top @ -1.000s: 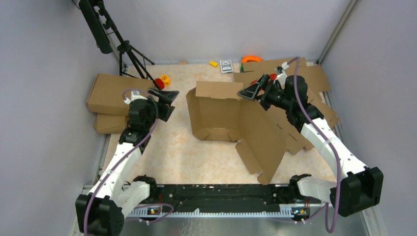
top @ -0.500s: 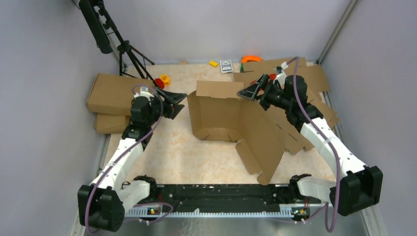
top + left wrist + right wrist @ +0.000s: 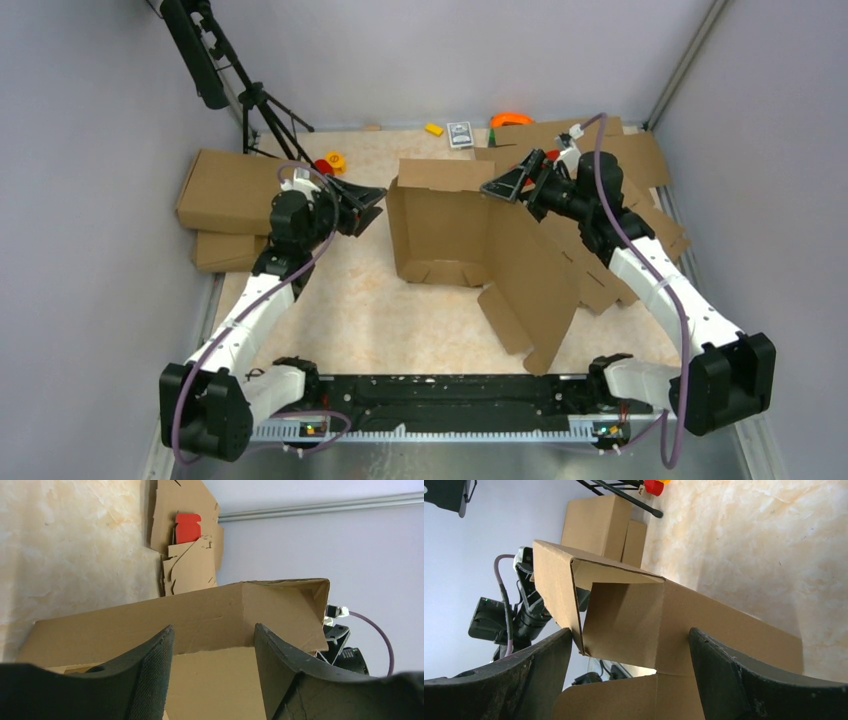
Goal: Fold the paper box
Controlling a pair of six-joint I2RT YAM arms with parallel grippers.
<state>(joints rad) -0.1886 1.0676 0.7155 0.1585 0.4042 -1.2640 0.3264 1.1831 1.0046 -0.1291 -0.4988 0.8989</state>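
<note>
The paper box point(image 3: 447, 232) stands half folded mid-table, brown walls upright, and a long panel point(image 3: 530, 285) slopes down to the right front. My left gripper point(image 3: 377, 197) is at the box's left wall with its jaws apart. In the left wrist view a cardboard face point(image 3: 215, 680) fills the gap between its fingers point(image 3: 156, 672), and no pinch shows. My right gripper point(image 3: 497, 188) hovers open at the box's top right corner. The right wrist view shows that corner point(image 3: 659, 630) between wide-spread fingers point(image 3: 724, 670), which do not touch it.
Flat cut cardboard sheets point(image 3: 645, 165) are heaped at the back right. Two closed boxes point(image 3: 225, 195) lie at the left. A tripod point(image 3: 262, 108) stands at the back left. Red and yellow toys point(image 3: 328, 164), a card pack point(image 3: 460, 134) and an orange item point(image 3: 511, 119) line the back.
My left gripper has swung right up to the box's left wall and its jaws have narrowed. The box's left wall has shifted slightly right. The right arm has barely moved.
</note>
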